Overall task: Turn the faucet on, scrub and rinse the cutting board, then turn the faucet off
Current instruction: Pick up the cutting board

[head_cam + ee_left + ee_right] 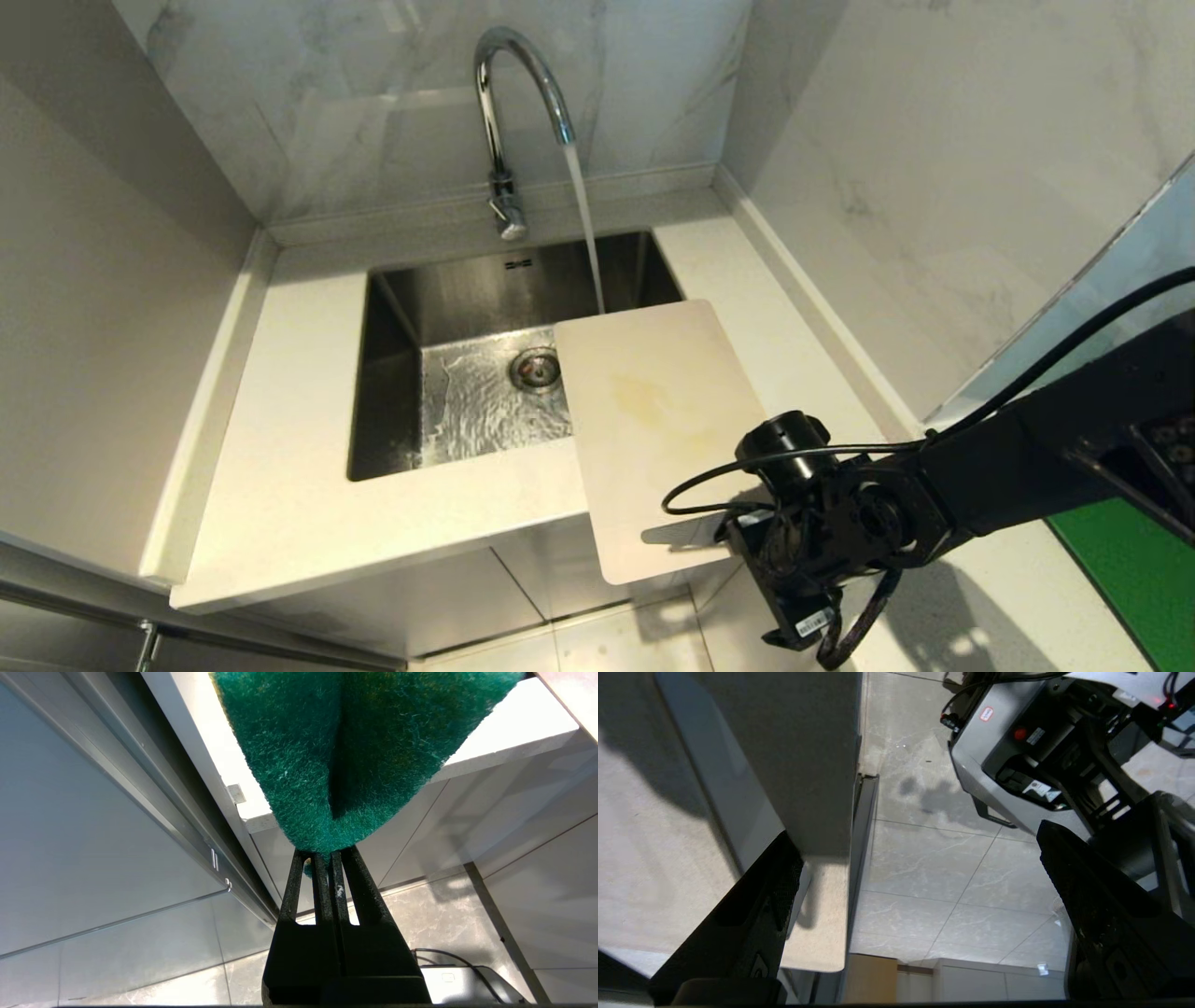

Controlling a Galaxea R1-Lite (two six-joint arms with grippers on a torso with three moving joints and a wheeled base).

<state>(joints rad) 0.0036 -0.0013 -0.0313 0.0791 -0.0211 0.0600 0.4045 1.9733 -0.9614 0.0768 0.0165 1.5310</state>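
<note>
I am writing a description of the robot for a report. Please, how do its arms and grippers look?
The right arm is matte black and boxy, with a black cable looping along it and a round black camera housing at the wrist. A small white barcode label sits near the right gripper. Its fingers are black, long and tapering, with ribbed inner faces. The left gripper has slim black slotted fingers.
</note>
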